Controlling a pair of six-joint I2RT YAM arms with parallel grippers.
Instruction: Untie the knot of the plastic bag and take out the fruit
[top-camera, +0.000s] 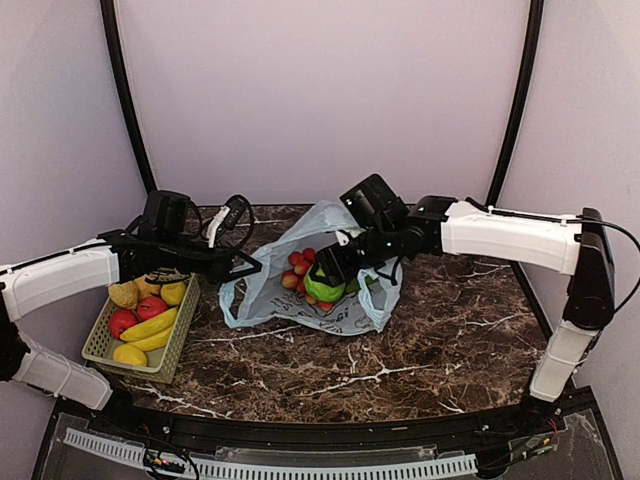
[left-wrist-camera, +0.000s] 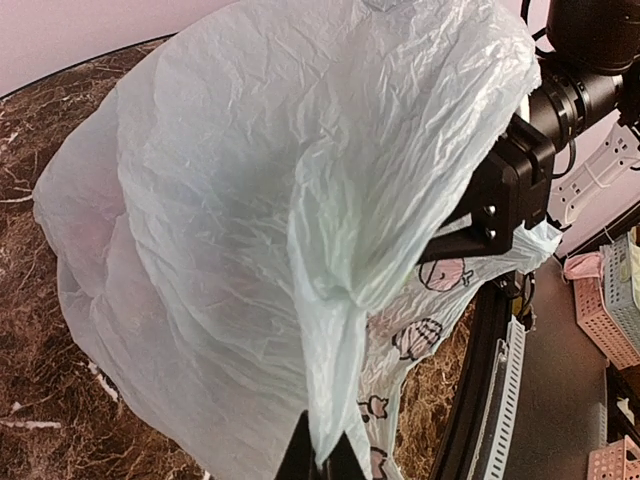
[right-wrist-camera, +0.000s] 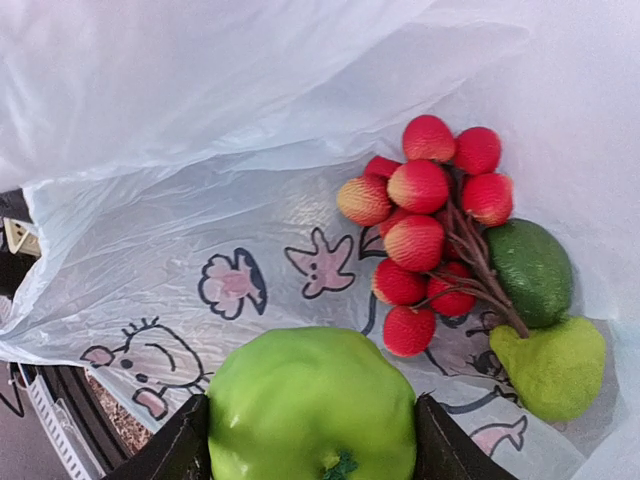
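**Marble-patterned top: bag being held open, green fruit being gripped**

Brown marble-patterned table (top-camera: 420, 350) is being left bare across its near half and its right side, so open room is being given in front of the bag and toward the right edge. The rear edge is being closed off by a pale curved backdrop (top-camera: 320, 100). The plastic bag (top-camera: 262, 290) is lying near the middle, toward the back, with its mouth open. A basket (top-camera: 96, 347) of bananas (top-camera: 150, 328) and apples (top-camera: 123, 322) is sitting at the left edge, just beside the bag, and little room is being left there.

The left arm (top-camera: 60, 280) is being stretched low from the left over the basket. A twisted strip of the bag is being pinched between the closed jaws of the left gripper (left-wrist-camera: 320, 462). The right arm (top-camera: 500, 235) is being reached in from the right, wrist angled down into the bag's mouth. The right gripper (right-wrist-camera: 312, 445) is being held inside the bag, jaws clamped on the sides of a round green fruit (right-wrist-camera: 310, 395). Beside it, on the printed plastic, a cluster of red-orange fruits (right-wrist-camera: 425, 235) is lying against two more green fruits (right-wrist-camera: 535, 270).
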